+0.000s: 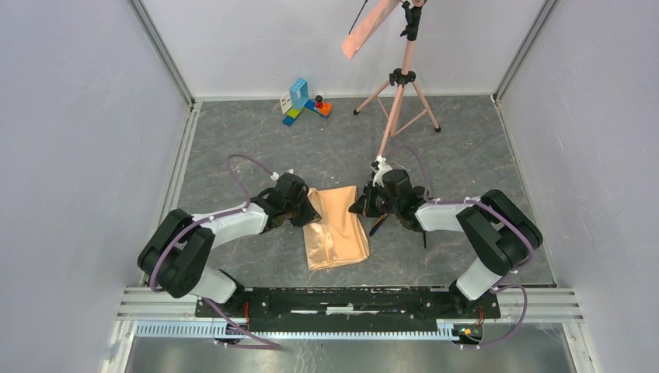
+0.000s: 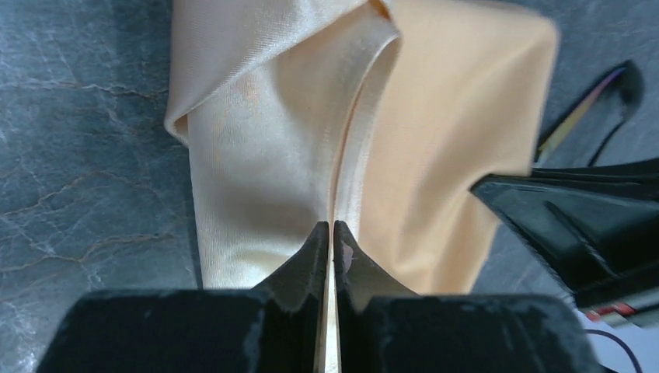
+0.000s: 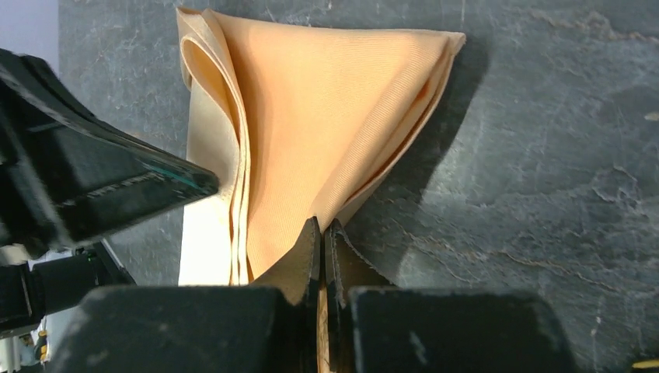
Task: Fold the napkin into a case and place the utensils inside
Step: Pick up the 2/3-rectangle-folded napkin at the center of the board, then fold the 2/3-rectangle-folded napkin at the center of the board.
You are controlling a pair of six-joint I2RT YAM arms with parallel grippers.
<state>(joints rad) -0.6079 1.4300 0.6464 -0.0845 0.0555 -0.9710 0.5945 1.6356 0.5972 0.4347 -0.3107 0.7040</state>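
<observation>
Peach-tan satin, folded over on itself in several layers: that was the napkin [image 1: 336,229] as I saw it from the overhead camera, lying on the table [image 1: 466,155] between the two arms, a short way in front of their bases. It made a rough oblong running toward me, with a sheen along its left side. From the wrist cameras the layering was plainer. A rolled fold curled along one long side, the stacked edges ran close together, and the far corner came to a soft point.

The left gripper [image 2: 328,233] had its jaws pressed almost together, with a thin edge of the napkin pinched between them. The right gripper [image 3: 321,229] was clamped the same way on the opposite side, cloth caught between its fingertips.

Just past the napkin's right edge lay the iridescent utensil [image 2: 579,116], purple-gold, and beside it the black utensil [image 2: 628,85] with its round end. Both were partly hidden behind the right arm, so I could not tell whether they touched the cloth.

The table was dark grey, veined like slate. At the back stood a pink tripod [image 1: 398,101] carrying a salmon strip [image 1: 371,27], and to its left sat some toy blocks [image 1: 305,101] in blue, white and orange. Plain pale walls [image 1: 78,116] closed in the sides and rear, and a black rail [image 1: 350,299] ran along the near edge under the arm bases.
</observation>
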